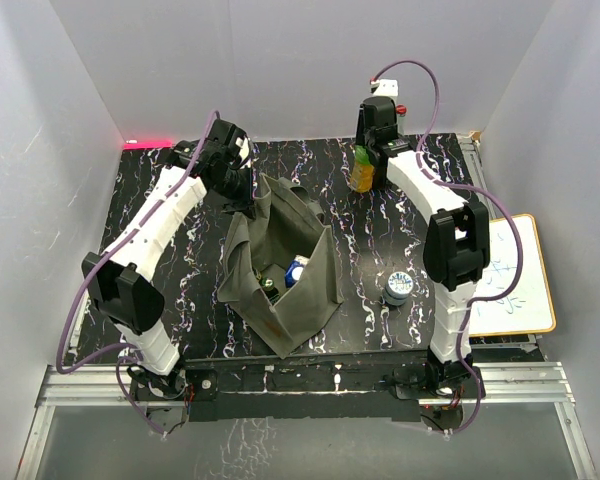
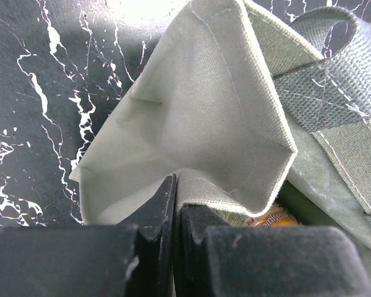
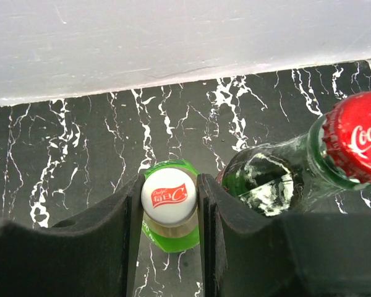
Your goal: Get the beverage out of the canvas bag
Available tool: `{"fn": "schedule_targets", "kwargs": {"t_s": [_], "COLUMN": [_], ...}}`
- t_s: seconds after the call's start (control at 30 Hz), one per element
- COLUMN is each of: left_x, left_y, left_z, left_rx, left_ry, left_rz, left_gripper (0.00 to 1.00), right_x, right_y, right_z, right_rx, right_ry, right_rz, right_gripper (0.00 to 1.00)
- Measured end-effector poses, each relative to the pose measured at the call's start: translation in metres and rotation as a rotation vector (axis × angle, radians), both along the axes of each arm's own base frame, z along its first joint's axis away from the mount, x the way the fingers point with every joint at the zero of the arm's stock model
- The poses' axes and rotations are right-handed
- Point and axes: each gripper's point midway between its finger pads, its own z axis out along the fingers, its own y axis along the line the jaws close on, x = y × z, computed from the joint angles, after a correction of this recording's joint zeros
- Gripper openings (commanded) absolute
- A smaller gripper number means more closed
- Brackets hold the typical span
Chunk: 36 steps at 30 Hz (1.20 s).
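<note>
Left gripper (image 2: 176,207) pinched the canvas bag (image 2: 204,124) rim, likely steadying it. Right gripper (image 3: 169,197) clamped the drink bottle (image 3: 171,240) by its cap, outside the bag near the far edge of the table (image 3: 80,161), beside a cola bottle (image 3: 358,139).

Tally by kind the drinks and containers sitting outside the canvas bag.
Bottles: 2 (white-capped bottle, red-capped Coca-Cola bottle)
Round containers: 1 (blue-and-white-topped container)
Total: 3
</note>
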Motion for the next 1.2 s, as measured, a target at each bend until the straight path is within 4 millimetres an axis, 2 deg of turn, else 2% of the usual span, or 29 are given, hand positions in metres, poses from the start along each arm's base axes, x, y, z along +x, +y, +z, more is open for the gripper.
{"fn": "schedule_targets", "kwargs": {"t_s": [0.1, 0.2, 0.33, 0.4, 0.47, 0.63, 0.7, 0.83, 0.9, 0.97, 1.0, 1.07, 1.2], "left_x": [0.000, 0.001, 0.002, 0.002, 0.002, 0.002, 0.003, 0.003, 0.003, 0.002, 0.002, 0.002, 0.002], "left_y": [0.000, 0.000, 0.000, 0.000, 0.000, 0.001, 0.001, 0.001, 0.000, -0.001, -0.002, -0.004, -0.008], "left_z": [0.000, 0.000, -0.001, -0.001, -0.001, 0.000, 0.001, 0.002, 0.002, 0.002, 0.003, 0.003, 0.002], "left_rx": [0.003, 0.005, 0.006, 0.006, 0.004, 0.004, 0.004, 0.003, -0.002, -0.008, -0.014, -0.024, -0.047], "left_ry": [-0.002, -0.001, 0.001, 0.001, 0.001, -0.001, -0.003, -0.004, -0.002, 0.000, 0.002, 0.005, 0.022], "left_rz": [-0.006, -0.008, -0.007, -0.007, -0.008, -0.007, -0.007, -0.007, -0.006, -0.003, -0.001, 0.002, 0.011], "left_gripper": [0.00, 0.00, 0.00, 0.00, 0.00, 0.00, 0.00, 0.00, 0.00, 0.00, 0.00, 0.00, 0.00], "right_x": [0.000, 0.001, 0.001, 0.001, 0.001, -0.007, -0.023, -0.060, -0.090, -0.121, -0.138, -0.174, -0.239], "right_y": [0.002, 0.003, 0.005, 0.007, 0.009, 0.011, 0.009, 0.003, 0.001, -0.001, -0.001, -0.002, 0.002], "right_z": [0.000, -0.001, -0.001, -0.001, -0.001, 0.005, 0.012, 0.044, 0.055, 0.058, 0.055, 0.037, -0.018], "right_rx": [0.008, 0.009, 0.017, 0.023, 0.026, 0.038, 0.042, 0.073, 0.099, 0.127, 0.141, 0.167, 0.210], "right_ry": [-0.002, -0.001, -0.001, -0.001, 0.000, 0.002, 0.017, 0.010, 0.024, 0.049, 0.070, 0.141, 0.346], "right_rz": [0.008, 0.012, 0.022, 0.031, 0.040, 0.064, 0.072, 0.085, 0.103, 0.127, 0.142, 0.174, 0.242], "right_gripper": [0.23, 0.38, 0.68, 0.79, 0.84, 0.86, 0.87, 0.87, 0.88, 0.88, 0.88, 0.88, 0.88]}}
